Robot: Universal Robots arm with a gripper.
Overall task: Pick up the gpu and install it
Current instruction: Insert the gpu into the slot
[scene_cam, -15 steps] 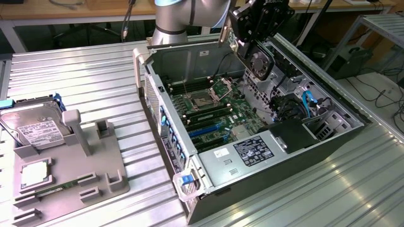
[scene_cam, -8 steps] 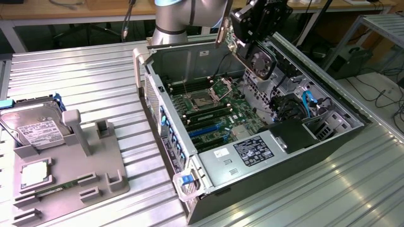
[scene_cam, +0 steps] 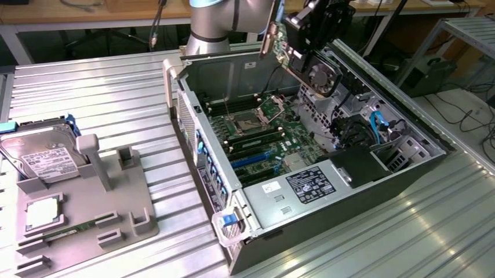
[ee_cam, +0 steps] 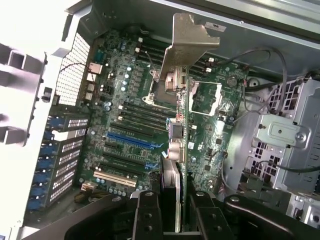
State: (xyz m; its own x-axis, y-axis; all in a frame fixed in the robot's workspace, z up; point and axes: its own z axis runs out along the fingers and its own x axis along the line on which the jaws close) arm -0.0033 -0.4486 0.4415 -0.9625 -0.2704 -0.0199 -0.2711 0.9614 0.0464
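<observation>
Green gpu (scene_cam: 321, 75) hangs on edge in the upper centre of the exterior view, above the open case (scene_cam: 418, 174) and not yet seated. The gripper (scene_cam: 308, 43) is pinching the card across its flat faces, judged to leave the connector edge free to face the motherboard (ee_cam: 125, 100). In the wrist view the gpu (ee_cam: 180, 130) projects straight out from between the gripper (ee_cam: 172, 220) fingers, with its bracket (ee_cam: 192, 37) at the far end.

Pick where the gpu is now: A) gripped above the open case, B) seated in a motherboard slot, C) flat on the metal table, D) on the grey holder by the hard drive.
A: the gripper is closed on the gpu, which hangs over the open case, not in a slot.
</observation>
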